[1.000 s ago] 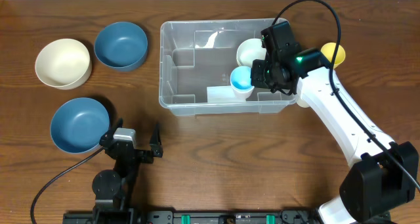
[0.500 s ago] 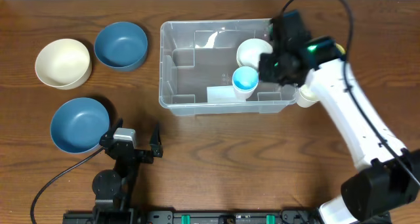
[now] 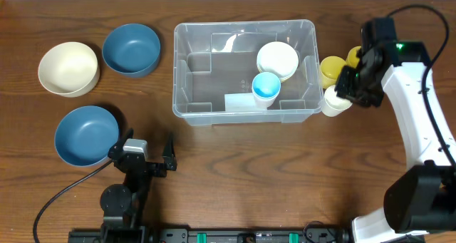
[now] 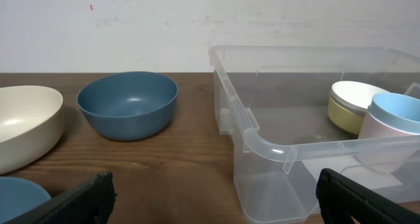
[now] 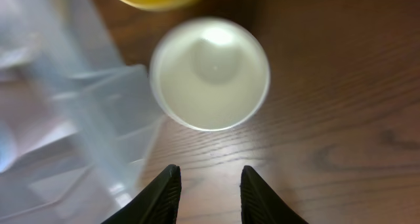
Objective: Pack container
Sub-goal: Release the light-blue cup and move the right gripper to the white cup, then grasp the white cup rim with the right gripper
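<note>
Container (image 3: 187,72), desk (image 3: 235,168) centre: pale bowl (image 3: 277,59), blue cup (image 3: 266,88) inside. Right pincer (image 5: 207,194) parted, empty, over white cup (image 5: 210,73) beside container's right wall; left pincer (image 3: 151,147) wide apart, empty, desk's front edge.

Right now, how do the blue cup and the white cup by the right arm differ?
Colour: the blue cup is light blue inside, the white cup white. Place: the blue cup stands inside the container, the white cup on the table outside it. Only the white cup has the right gripper close by. Both stand upright, mouths up.
</note>
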You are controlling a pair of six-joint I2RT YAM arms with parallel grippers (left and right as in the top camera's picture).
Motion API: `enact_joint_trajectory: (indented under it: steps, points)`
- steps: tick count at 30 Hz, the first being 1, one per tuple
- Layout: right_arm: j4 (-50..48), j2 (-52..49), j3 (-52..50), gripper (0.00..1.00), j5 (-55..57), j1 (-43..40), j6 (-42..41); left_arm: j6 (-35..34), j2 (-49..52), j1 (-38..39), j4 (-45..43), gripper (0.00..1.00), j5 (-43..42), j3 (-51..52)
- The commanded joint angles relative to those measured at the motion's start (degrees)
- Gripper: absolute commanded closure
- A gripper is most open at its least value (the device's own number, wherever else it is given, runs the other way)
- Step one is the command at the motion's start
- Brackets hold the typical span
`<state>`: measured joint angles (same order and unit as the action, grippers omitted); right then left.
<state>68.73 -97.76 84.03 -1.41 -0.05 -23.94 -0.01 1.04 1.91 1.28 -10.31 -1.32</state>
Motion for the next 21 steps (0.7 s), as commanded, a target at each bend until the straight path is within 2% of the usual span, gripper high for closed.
enact_joint_trajectory:
  steps: [1, 21]
  points:
    - [-2.3, 0.7, -4.0, 0.67, 1.2, -1.3, 0.7, 0.3, 0.1, -0.3, 1.9, 0.02, -0.6, 1.1]
    - [-22.1, 0.6, -17.0, 0.66, 2.7, -3.5, -3.7, 0.3, 0.1, -0.3, 1.9, 0.02, -0.6, 1.1]
